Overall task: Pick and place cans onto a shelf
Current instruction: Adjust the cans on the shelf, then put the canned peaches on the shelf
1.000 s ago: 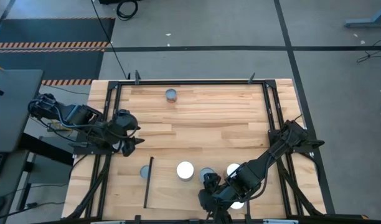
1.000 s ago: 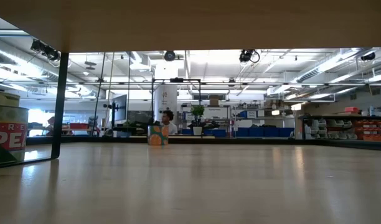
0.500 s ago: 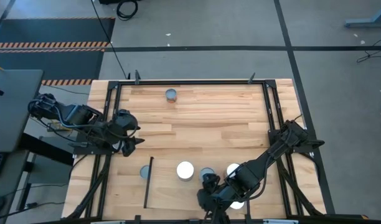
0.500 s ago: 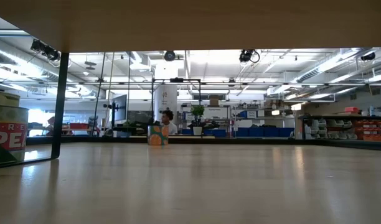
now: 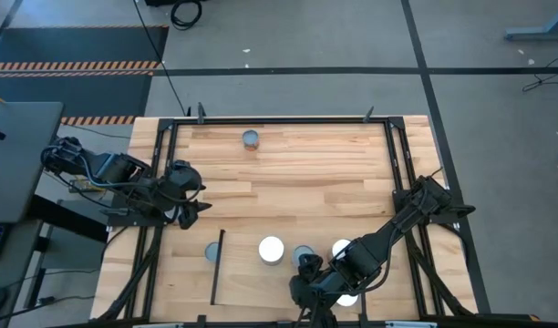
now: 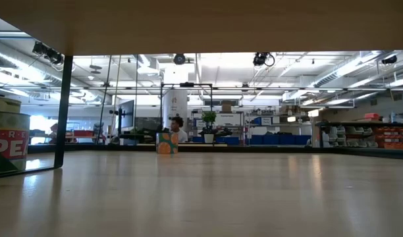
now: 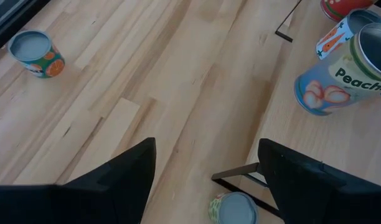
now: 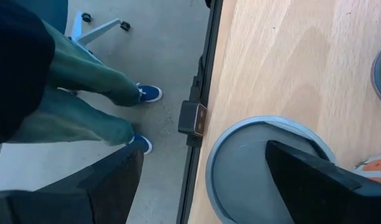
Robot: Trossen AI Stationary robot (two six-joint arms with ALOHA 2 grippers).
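Several cans stand on the pale shelf panel (image 5: 252,278) at the table's near edge: a white-topped can (image 5: 272,249), a grey one (image 5: 304,254) and a white one (image 5: 342,248). Another grey can (image 5: 212,252) stands just left of the shelf's black bar (image 5: 217,266), and an orange-sided can (image 5: 250,138) stands at the far side. My right gripper (image 5: 308,290) is open, over the shelf's near edge, with a grey-topped can (image 8: 253,168) partly under one finger. My left gripper (image 5: 193,208) is open and empty at the table's left. My right gripper stands open, off to one side of the grey-topped can. One finger (image 8: 327,186) covers part of the can's top rim (image 8: 240,134), and I cannot tell whether it touches. The other finger (image 8: 91,193) is clear of the can. The can stands upright on the shelf.
A person's legs in green trousers and blue shoes (image 8: 147,93) stand just beyond the table's near edge. In the left wrist view a peach can (image 7: 340,74) stands among others on the shelf. A green-labelled can (image 6: 7,141) shows beside the black bar (image 6: 63,112).
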